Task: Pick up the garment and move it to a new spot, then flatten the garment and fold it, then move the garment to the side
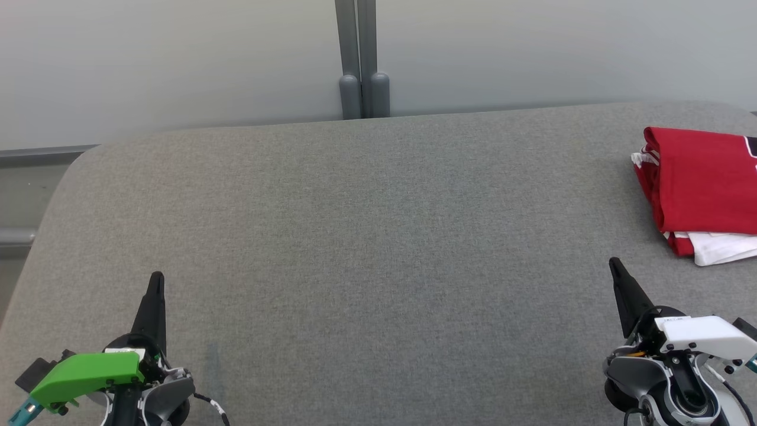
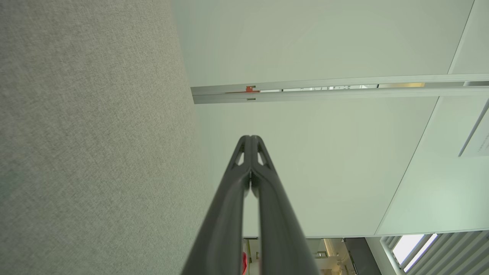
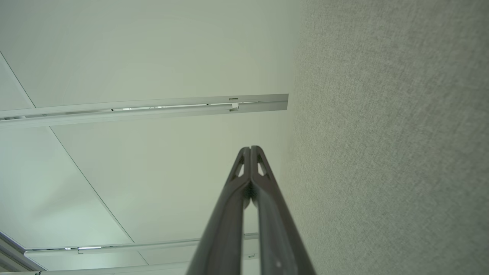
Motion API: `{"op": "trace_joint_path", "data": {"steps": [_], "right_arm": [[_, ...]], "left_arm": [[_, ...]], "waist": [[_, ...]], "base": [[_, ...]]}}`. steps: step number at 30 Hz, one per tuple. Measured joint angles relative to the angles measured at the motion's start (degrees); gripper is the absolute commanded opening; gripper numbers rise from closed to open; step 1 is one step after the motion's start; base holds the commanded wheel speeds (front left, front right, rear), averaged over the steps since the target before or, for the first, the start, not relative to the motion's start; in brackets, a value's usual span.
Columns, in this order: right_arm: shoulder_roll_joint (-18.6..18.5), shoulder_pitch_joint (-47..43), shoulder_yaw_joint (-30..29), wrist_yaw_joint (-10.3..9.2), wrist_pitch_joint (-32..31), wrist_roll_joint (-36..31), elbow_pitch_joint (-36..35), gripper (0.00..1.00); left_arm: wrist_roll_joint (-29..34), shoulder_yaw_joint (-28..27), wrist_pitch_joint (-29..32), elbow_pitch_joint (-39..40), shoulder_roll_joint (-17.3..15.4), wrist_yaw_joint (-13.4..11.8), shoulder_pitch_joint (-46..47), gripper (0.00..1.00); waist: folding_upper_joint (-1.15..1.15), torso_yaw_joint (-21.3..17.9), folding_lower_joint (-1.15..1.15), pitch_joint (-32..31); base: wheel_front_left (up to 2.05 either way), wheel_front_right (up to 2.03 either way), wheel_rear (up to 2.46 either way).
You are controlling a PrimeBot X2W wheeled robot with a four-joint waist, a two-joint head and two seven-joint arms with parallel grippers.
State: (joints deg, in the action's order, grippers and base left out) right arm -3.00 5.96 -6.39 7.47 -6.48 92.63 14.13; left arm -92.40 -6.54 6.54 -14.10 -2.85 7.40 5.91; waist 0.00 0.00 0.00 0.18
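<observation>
A grey fabric-covered table is spreading across the head view, with a pale wall standing behind its far edge. The garment, red with white parts, is lying folded at the table's right edge and running out of frame, so its full shape is hard to judge. The left gripper is hovering over the table's near left, and the right gripper over its near right, close to the garment. Both are pressing their fingers together on nothing.

We count one garment at three o'clock, two pairs of jaws at seven and five, one tabletop.
</observation>
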Motion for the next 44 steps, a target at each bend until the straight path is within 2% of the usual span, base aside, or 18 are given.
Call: {"op": "trace_joint_path", "data": {"steps": [44], "right_arm": [[0.1, 0.0, -0.1, 0.0, 0.0, -0.1, 0.0, 0.0]], "left_arm": [[0.0, 0.0, 0.0, 0.0, 0.0, 0.0, 0.0, 0.0]], "waist": [[0.0, 0.0, 0.0, 0.0]], "base": [[0.0, 0.0, 0.0]]}}
